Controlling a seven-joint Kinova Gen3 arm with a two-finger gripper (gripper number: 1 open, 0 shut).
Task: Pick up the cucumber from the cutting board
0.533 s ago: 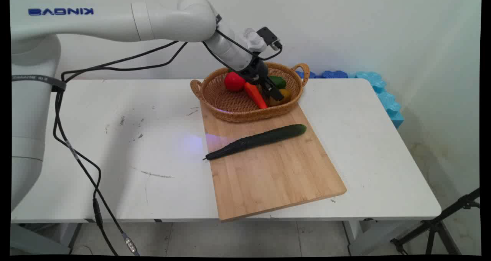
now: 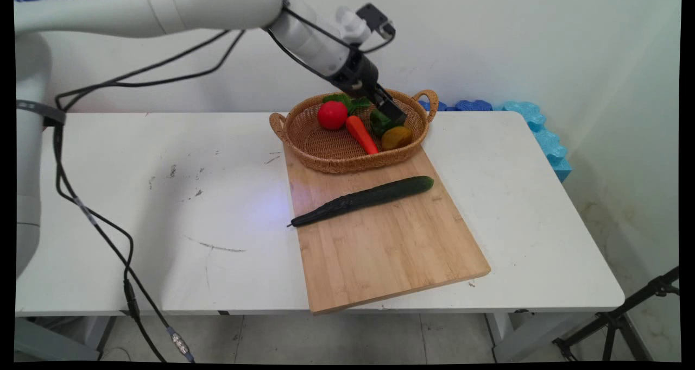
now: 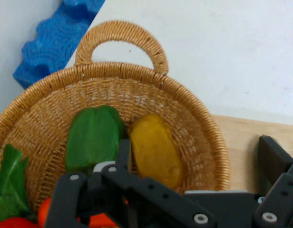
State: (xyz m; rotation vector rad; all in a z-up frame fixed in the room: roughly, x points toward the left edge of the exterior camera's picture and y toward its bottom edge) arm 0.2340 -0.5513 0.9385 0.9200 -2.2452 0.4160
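Black jaws stand wide apart with nothing between them, hanging tilted over the right half of a woven wicker basket [image 2: 336, 166]. They are just above a green pepper [image 3: 93, 137] and a yellow vegetable [image 3: 155, 149], which lie side by side and touching at the basket's right end, below one of its looped handles. From the hand view, one finger [image 3: 123, 153] shows over the seam between the pepper and the yellow vegetable, and the other finger [image 3: 275, 159] lies out past the basket's rim, over the wooden board. Whether either finger touches the pepper cannot be told.

Also in the basket, an orange carrot [image 2: 362, 135] lies slanted across the middle, just left of the yellow vegetable. A red tomato [image 2: 332, 114] sits to the carrot's left, with some leafy greens [image 2: 341, 98] behind it at the back rim.

The basket rests on the far end of a bamboo cutting board [image 2: 385, 250], its left handle reaching out over the white counter [image 2: 163, 223]. A long dark green cucumber [image 2: 362, 200] lies slantwise on the board, near the basket but apart from it, with its thin stem end poking over the board's left edge. The board's near corner overhangs the counter's front edge.

Black cables [image 2: 108, 234] hang from the arm down the left side. Blue foam pieces [image 2: 535, 125] line the counter's far right corner by the wall, and a black tripod leg [image 2: 624, 315] stands on the floor at lower right.
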